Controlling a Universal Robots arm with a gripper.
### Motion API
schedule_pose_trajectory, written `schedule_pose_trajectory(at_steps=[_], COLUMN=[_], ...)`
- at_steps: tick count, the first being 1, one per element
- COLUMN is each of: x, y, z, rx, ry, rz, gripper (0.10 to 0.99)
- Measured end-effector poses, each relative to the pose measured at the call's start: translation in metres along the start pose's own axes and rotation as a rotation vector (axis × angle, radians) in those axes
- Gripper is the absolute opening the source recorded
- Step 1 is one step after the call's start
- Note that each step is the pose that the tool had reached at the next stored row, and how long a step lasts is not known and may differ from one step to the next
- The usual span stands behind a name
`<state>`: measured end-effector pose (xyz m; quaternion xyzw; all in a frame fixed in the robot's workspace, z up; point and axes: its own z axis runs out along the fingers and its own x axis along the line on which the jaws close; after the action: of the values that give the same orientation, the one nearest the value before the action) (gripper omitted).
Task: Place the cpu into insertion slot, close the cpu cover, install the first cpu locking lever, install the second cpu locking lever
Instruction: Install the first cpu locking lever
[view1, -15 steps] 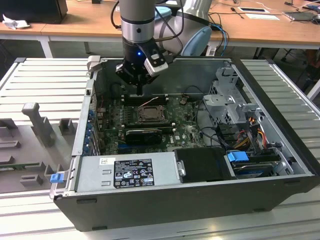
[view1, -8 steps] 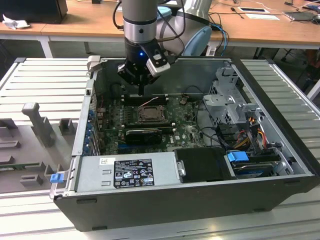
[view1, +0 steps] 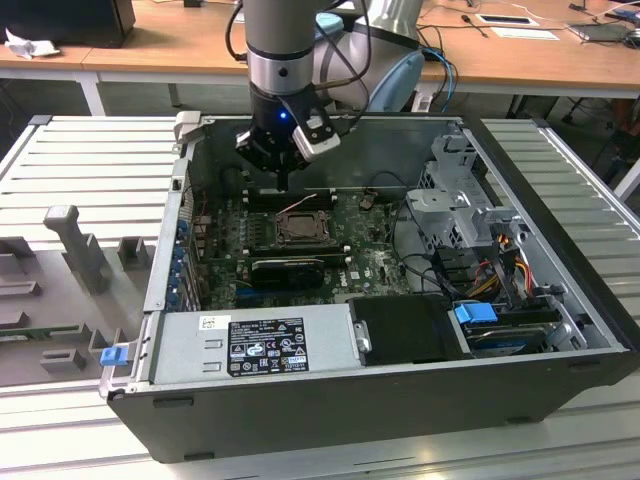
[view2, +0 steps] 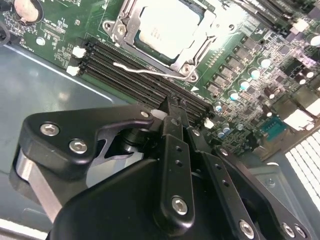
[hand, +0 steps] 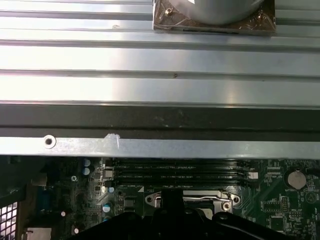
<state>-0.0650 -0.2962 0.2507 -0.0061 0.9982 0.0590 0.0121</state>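
Above the memory slots (view2: 125, 65) beside the cpu (view2: 167, 27), the gripper (view2: 173, 104) hangs pressed together

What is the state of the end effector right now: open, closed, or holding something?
End effector: closed, holding nothing that can be seen.

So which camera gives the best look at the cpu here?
The second wrist view: the cpu lies close and nearly whole, framed by the cpu cover. The exterior view shows the cpu small and far off. The first wrist view shows the insertion slot at its edge, with little of the chip.
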Motion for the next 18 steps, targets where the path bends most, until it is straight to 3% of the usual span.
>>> schedule_pose_trajectory(at_steps=[3,18], x=[-0.0010,-0.0031], y=[-0.0010,-0.0016], z=[0.0045,0.0088], rx=[-0.002,-0.002], ry=[0.0000,0.0002], rz=[0.000,0.000], gripper=[0.106,0.106])
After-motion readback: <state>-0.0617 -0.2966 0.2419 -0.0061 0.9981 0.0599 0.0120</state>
